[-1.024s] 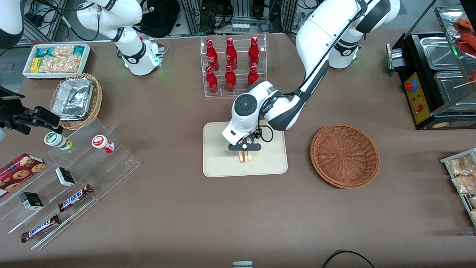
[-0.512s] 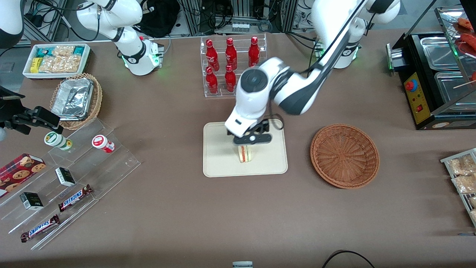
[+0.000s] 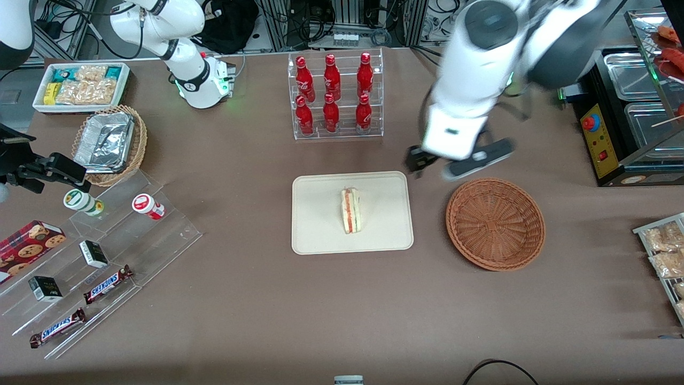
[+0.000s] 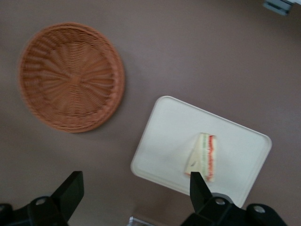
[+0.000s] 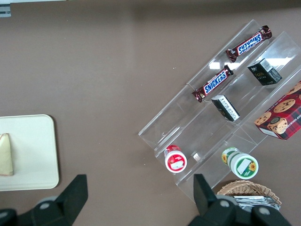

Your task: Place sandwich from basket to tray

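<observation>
The sandwich (image 3: 351,210) (image 4: 203,157) lies on its own in the middle of the cream tray (image 3: 320,235) (image 4: 164,141), its striped filling edge facing up. The round reddish-brown basket (image 3: 495,223) (image 4: 70,77) sits beside the tray, toward the working arm's end, with nothing in it. My gripper (image 3: 459,163) (image 4: 135,179) hangs high above the table, over the gap between tray and basket and a little farther from the front camera than both. It is open, with nothing between its fingers. The right wrist view catches a corner of the tray (image 5: 33,155) and a corner of the sandwich (image 5: 4,154).
A clear rack of red bottles (image 3: 334,96) stands farther from the front camera than the tray. Toward the parked arm's end are an acrylic step shelf with snacks (image 3: 107,251), a tan basket with foil trays (image 3: 109,143) and a white bin (image 3: 80,85). A black food warmer (image 3: 630,117) stands at the working arm's end.
My gripper let go of the sandwich on the tray, rose, and swung away toward the basket and the working arm's end. The sandwich stays where it was set.
</observation>
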{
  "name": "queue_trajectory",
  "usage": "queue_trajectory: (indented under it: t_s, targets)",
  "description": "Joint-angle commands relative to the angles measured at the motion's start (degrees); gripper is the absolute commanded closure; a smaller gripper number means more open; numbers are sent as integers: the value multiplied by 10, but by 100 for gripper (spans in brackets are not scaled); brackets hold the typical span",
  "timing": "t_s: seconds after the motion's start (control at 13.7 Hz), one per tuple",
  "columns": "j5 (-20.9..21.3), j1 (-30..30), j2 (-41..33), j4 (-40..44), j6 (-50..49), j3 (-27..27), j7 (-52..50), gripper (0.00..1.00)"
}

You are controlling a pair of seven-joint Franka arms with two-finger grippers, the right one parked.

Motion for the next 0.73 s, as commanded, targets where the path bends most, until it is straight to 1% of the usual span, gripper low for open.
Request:
queue_trajectory:
  t_s: [0.0, 0.07, 0.15, 0.44, 0.59, 0.66]
  targets:
    - [-22, 66, -57, -38, -51, -4, 87, 0]
    - [-33, 91, -71, -41, -64, -4, 129, 0]
    - [-35, 118, -84, -48, -82, -4, 166, 0]
    - [-38, 188, -135, -77, -126, -3, 286, 0]
    - [-37, 207, -148, -91, -140, 1, 335, 0]
    - [-36, 211, -152, -98, -145, 12, 372, 0]
